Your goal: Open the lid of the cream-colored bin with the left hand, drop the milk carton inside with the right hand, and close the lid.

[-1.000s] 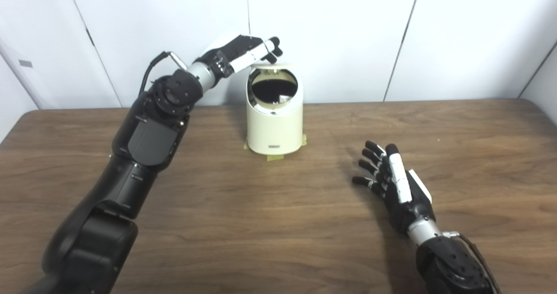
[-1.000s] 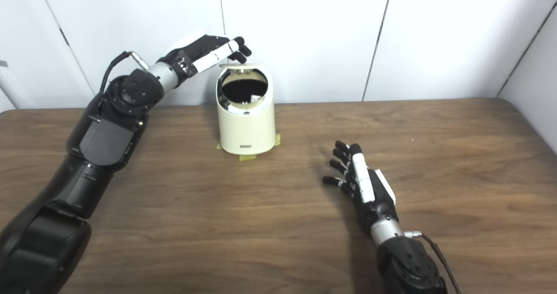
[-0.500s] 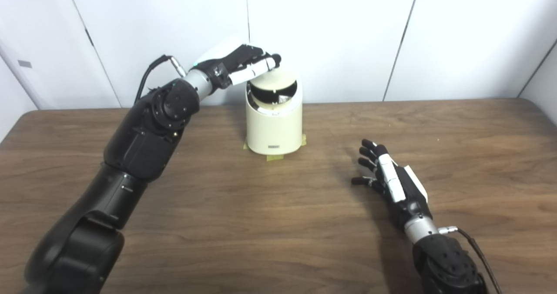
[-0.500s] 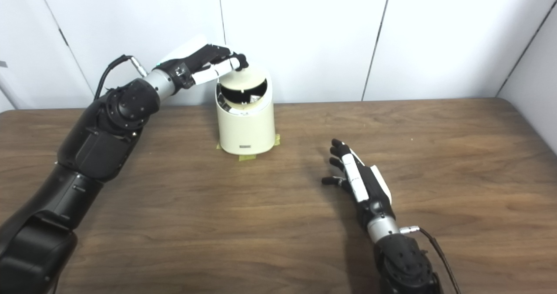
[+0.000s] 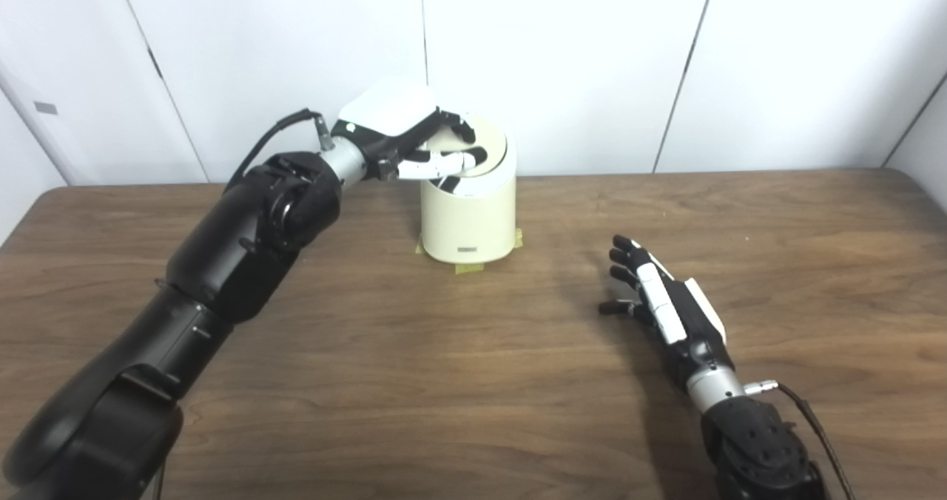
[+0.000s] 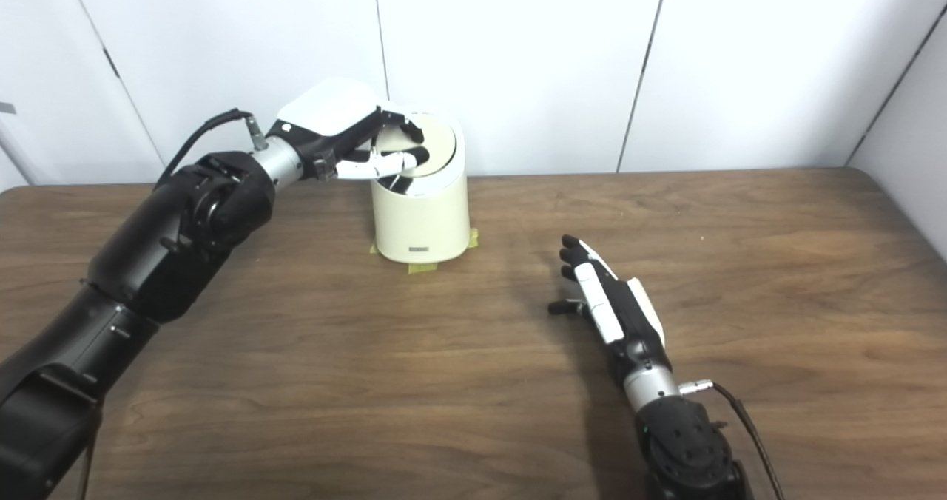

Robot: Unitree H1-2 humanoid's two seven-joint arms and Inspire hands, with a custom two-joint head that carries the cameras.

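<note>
Your left robot hand presses spread fingers on the bin lid to shut it; right robot hand hovers open, empty, above counter.

Bright even overhead light, soft shadows on the table; slightly soft focus, white wall washed out

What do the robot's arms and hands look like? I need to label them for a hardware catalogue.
Both arms are glossy black, bulky shells with round joints. Each wrist has a silver metal collar with a thin black cable plugged into it. The left hand and right hand have black fingers with white segments and a white plate on the back.
</note>
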